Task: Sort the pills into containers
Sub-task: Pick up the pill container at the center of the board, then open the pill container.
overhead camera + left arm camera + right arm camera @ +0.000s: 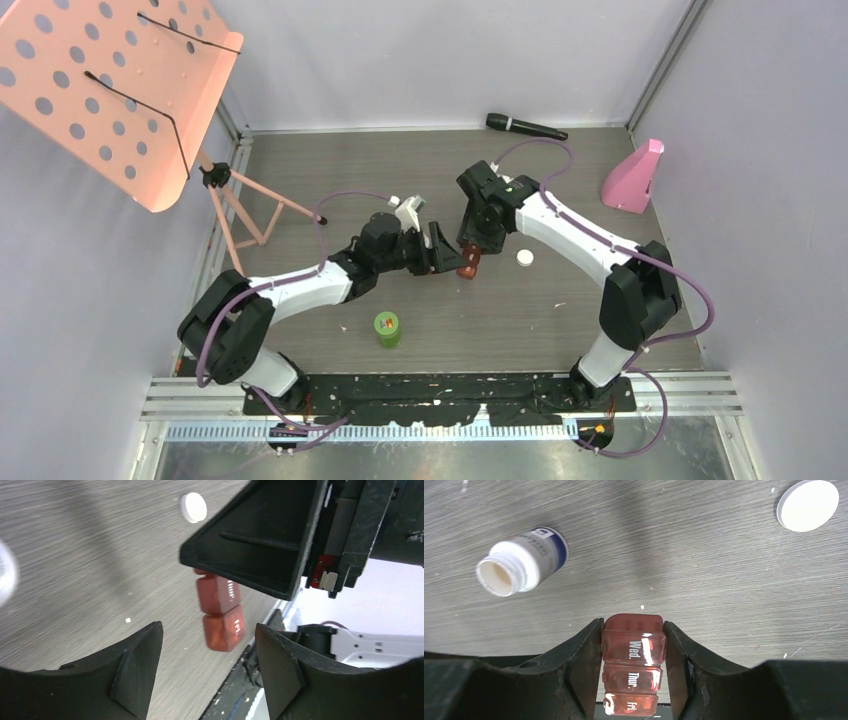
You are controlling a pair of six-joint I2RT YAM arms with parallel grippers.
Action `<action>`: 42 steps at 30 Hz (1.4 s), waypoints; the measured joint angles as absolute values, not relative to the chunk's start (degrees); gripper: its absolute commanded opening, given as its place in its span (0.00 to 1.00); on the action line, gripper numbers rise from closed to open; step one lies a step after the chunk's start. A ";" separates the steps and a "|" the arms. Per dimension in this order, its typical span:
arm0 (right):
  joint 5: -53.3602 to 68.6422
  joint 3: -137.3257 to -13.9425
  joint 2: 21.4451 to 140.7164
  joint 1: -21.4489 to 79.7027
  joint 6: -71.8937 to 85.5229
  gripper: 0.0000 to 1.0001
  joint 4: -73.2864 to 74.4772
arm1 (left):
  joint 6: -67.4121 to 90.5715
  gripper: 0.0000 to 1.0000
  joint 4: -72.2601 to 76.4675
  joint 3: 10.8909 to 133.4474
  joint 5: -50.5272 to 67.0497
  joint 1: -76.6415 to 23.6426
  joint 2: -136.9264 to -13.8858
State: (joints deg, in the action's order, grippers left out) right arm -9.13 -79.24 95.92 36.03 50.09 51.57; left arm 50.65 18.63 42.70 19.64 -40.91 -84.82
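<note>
Over the worktop [724, 580], the right claw [633, 626] pinches the pill case [634, 650], and the open, empty left claw [207, 629] may knock it loose.

Black microphone [526, 126] far edge; pink stand [110, 80] left; pink wedge [632, 178] right.

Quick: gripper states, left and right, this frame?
Left gripper: open, holding nothing.
Right gripper: closed on the red pill organizer.
</note>
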 measured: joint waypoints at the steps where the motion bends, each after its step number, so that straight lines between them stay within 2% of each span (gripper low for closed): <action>1: -8.82 -79.77 95.61 36.03 50.04 0.44 51.88 | 51.09 0.70 19.57 42.83 20.05 -41.17 -85.06; 6: -7.40 -82.06 95.11 35.88 49.93 0.43 52.60 | 55.09 0.70 24.91 42.85 22.37 -41.71 -86.50; 10: -6.13 -83.24 95.11 35.83 49.91 0.43 52.93 | 57.08 0.59 26.98 42.85 23.33 -41.89 -87.37; 15: -5.65 -84.38 95.11 35.46 50.15 0.43 53.12 | 58.74 0.53 28.56 42.89 24.10 -41.89 -87.85; 17: -5.52 -84.42 95.11 35.38 50.54 0.43 53.12 | 59.18 0.47 28.75 42.96 24.18 -41.89 -87.83; 21: -5.34 -84.40 94.80 35.14 51.46 0.43 52.53 | 59.68 0.30 28.77 42.96 24.27 -41.87 -87.83; 26: -5.15 -84.40 93.32 35.14 51.99 0.43 52.07 | 59.72 0.31 28.97 42.96 24.51 -41.45 -87.81; 28: -5.17 -84.40 93.17 35.14 52.21 0.43 52.01 | 59.68 0.25 28.95 42.96 24.53 -41.43 -87.66; 31: -5.13 -84.38 93.17 35.14 52.49 0.45 51.92 | 59.64 0.05 28.91 42.96 24.58 -41.28 -87.61; 32: -5.10 -84.38 93.14 35.11 52.56 0.49 51.81 | 59.61 0.00 28.93 42.96 24.62 -41.23 -87.61; 33: -5.08 -84.38 93.17 35.11 52.64 0.51 51.79 | 59.61 0.00 28.91 42.96 24.69 -41.17 -87.59; 38: -4.89 -84.25 93.12 34.98 52.53 0.85 51.07 | 59.37 0.00 28.82 42.96 25.17 -41.01 -87.61; 40: -4.75 -83.57 92.79 34.76 52.40 0.91 50.15 | 59.20 0.00 28.84 42.96 25.41 -40.86 -87.59; 42: -4.47 -82.13 91.92 34.61 52.18 0.92 49.04 | 58.65 0.00 28.80 42.96 25.65 -40.80 -87.61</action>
State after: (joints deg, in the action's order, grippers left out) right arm -4.47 -82.13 91.92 34.61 52.18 49.04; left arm 58.65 28.80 42.96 25.65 -40.80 -87.61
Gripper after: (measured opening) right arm 0.896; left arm 0.320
